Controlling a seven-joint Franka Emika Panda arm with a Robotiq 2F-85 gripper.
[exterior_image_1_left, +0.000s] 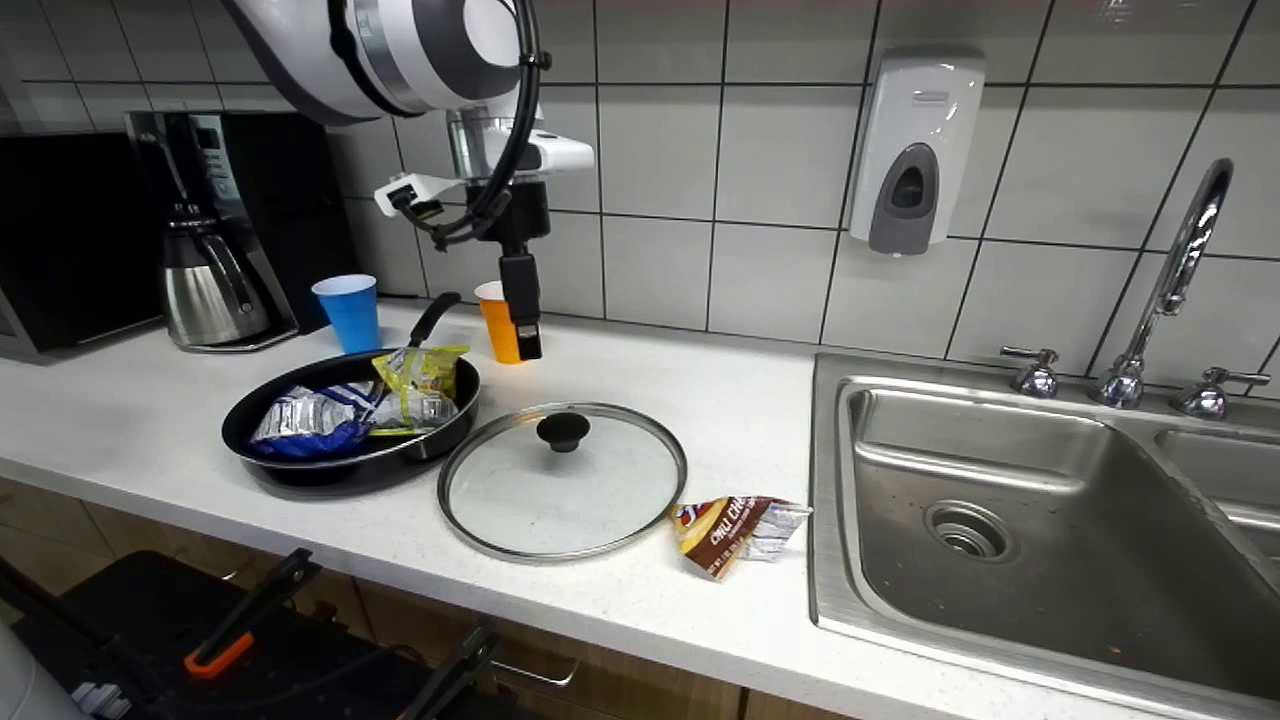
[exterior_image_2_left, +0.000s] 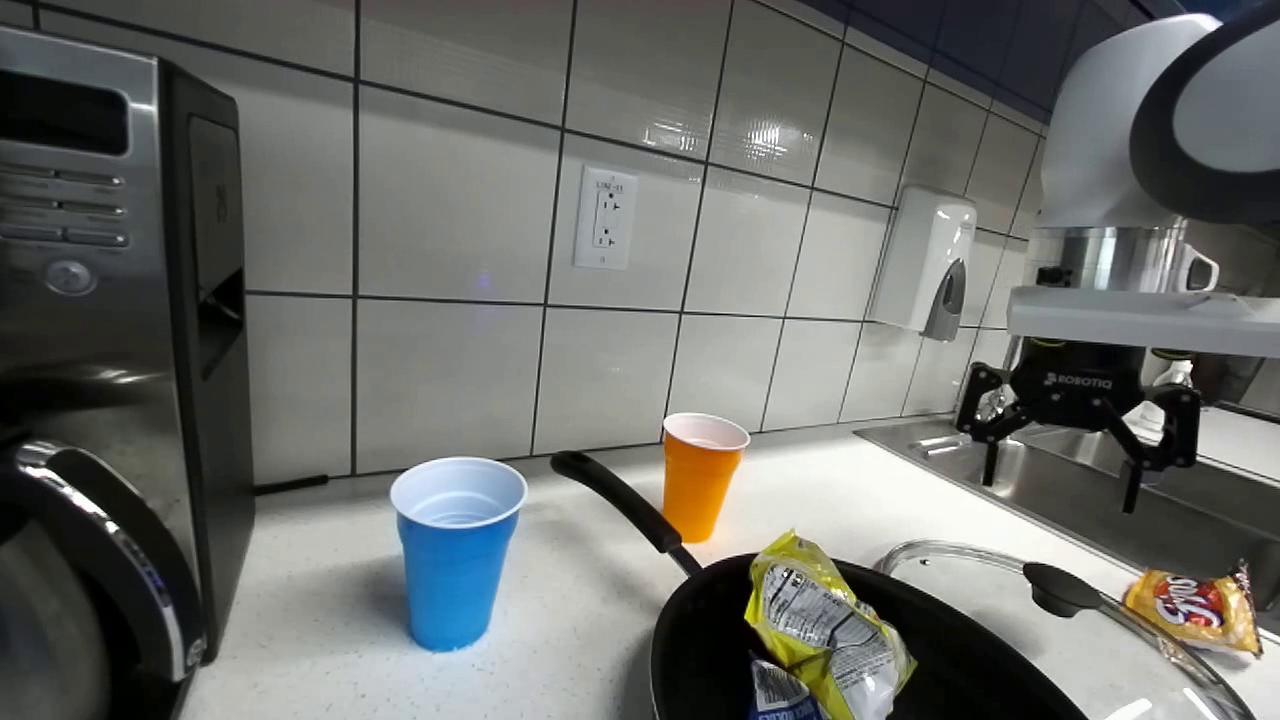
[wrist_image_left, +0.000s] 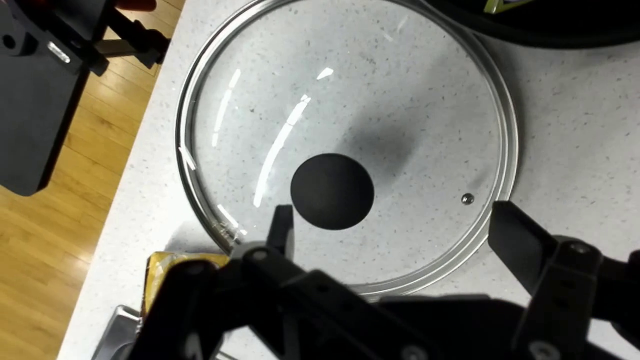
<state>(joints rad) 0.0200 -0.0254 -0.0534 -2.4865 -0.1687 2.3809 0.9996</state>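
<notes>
1. Wrist view: the gripper (wrist_image_left: 391, 218) hangs above the glass lid (wrist_image_left: 347, 142), its fingers (wrist_image_left: 281, 226) spread wide apart.
2. That lid lies on the white counter (exterior_image_1_left: 745, 415), black knob (wrist_image_left: 332, 191) upward.
3. Just beside its rim: a chip bag (exterior_image_1_left: 728, 530) toward the sink (exterior_image_1_left: 830, 500), a black frying pan (exterior_image_1_left: 350, 478) on the opposite side.
4. In the pan lie a yellow bag (exterior_image_1_left: 422, 375) and a blue-and-silver bag (exterior_image_1_left: 312, 420).
5. A blue cup (exterior_image_2_left: 458, 565) and an orange cup (exterior_image_2_left: 703, 475) stand near the pan's handle (exterior_image_2_left: 620, 502).

On the bench (exterior_image_1_left: 750, 425), the lid (exterior_image_1_left: 560, 495) lies between the pan (exterior_image_1_left: 320, 482), which holds packets (exterior_image_1_left: 315, 420), and the sink (exterior_image_1_left: 930, 600).
</notes>
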